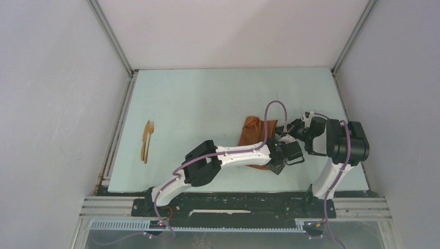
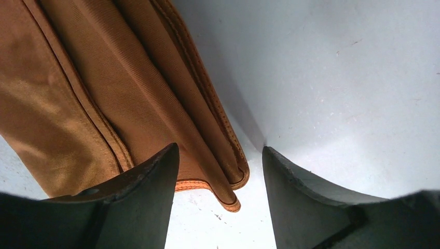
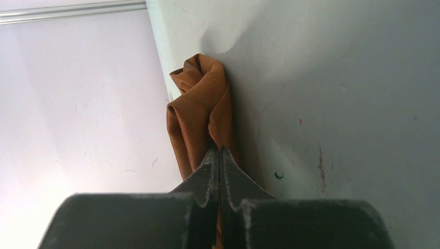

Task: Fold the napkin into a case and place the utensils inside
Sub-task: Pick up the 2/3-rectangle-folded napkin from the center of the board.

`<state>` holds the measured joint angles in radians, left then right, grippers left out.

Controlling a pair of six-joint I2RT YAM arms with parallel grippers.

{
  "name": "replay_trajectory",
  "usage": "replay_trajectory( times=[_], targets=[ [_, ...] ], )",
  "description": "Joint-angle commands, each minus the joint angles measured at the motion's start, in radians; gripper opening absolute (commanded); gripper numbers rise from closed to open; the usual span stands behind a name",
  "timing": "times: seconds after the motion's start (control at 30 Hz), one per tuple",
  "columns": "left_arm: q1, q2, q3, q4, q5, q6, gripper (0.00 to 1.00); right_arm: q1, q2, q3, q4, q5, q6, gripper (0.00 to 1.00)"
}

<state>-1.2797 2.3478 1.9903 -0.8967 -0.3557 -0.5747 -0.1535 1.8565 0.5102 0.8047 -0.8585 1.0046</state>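
The rust-orange napkin (image 1: 253, 130) lies folded and bunched right of the table's middle. My right gripper (image 1: 287, 130) reaches its right edge from the right. In the right wrist view that gripper (image 3: 219, 151) is shut on a fold of the napkin (image 3: 200, 106), which bunches up beyond the tips. My left gripper (image 1: 291, 154) is at the napkin's near right corner. In the left wrist view it (image 2: 219, 150) stands open, with the stitched corner of the napkin (image 2: 129, 93) lying between the fingers and not pinched. The wooden utensils (image 1: 147, 140) lie together far left on the table.
The pale green table (image 1: 207, 93) is bounded by white walls with metal rails on the left and right. Both arms crowd the near right area, the left arm stretching across the near middle of the table.
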Motion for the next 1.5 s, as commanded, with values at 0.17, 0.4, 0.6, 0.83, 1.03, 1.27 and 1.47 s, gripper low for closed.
replay_trajectory(
  times=[0.17,0.4,0.6,0.83,1.03,1.27,1.47],
  targets=[
    [-0.002,0.043,0.054,-0.021,-0.032,0.019,0.66,0.012,-0.006,0.022,0.021,-0.004,-0.014,0.00],
    [0.012,0.044,0.024,-0.035,-0.031,0.027,0.48,0.011,-0.011,0.022,0.024,-0.017,-0.005,0.00],
    [0.029,0.021,-0.024,-0.018,-0.017,0.039,0.51,0.009,-0.045,0.022,0.027,-0.032,0.040,0.00],
    [0.042,0.018,-0.056,0.004,0.040,0.057,0.31,0.019,-0.056,0.031,0.008,-0.035,0.042,0.00],
    [0.051,-0.064,-0.107,0.059,0.071,0.088,0.06,0.028,-0.030,0.041,-0.025,-0.037,0.002,0.00],
    [0.117,-0.220,-0.292,0.231,0.241,0.040,0.00,0.000,0.029,0.058,-0.018,-0.057,-0.007,0.00],
    [0.156,-0.295,-0.406,0.338,0.345,-0.013,0.00,-0.014,0.051,0.078,-0.051,-0.062,-0.016,0.02]
  ],
)
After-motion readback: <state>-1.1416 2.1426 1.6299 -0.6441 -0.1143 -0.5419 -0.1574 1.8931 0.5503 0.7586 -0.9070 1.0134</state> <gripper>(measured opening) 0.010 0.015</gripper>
